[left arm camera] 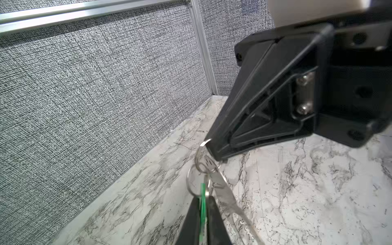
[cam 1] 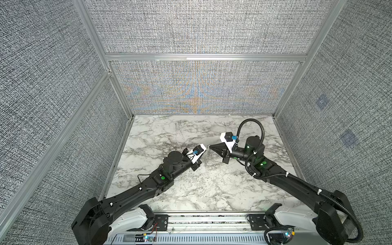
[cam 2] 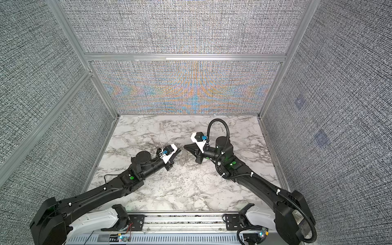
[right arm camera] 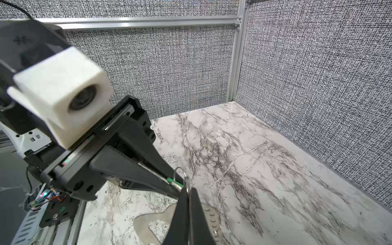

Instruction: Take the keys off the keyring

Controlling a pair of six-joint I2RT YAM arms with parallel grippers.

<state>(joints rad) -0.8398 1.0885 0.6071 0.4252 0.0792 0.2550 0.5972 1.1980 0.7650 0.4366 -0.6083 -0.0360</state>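
Left gripper [left arm camera: 204, 198] is clamped on the green-tagged key [left arm camera: 203, 210], and the right gripper [left arm camera: 209, 146] is pinched tight on a thin wire ring [left arm camera: 198, 157] right next to it. The flat keyring [right arm camera: 146, 221] hangs just below the right gripper. The right wrist view shows its body clearly, but both top views only give a faint blur.

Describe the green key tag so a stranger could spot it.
Over the marble table, the left gripper and right gripper meet tip to tip. The green tag is the thin sliver pinched by the left gripper, the only coloured piece among silver rings.
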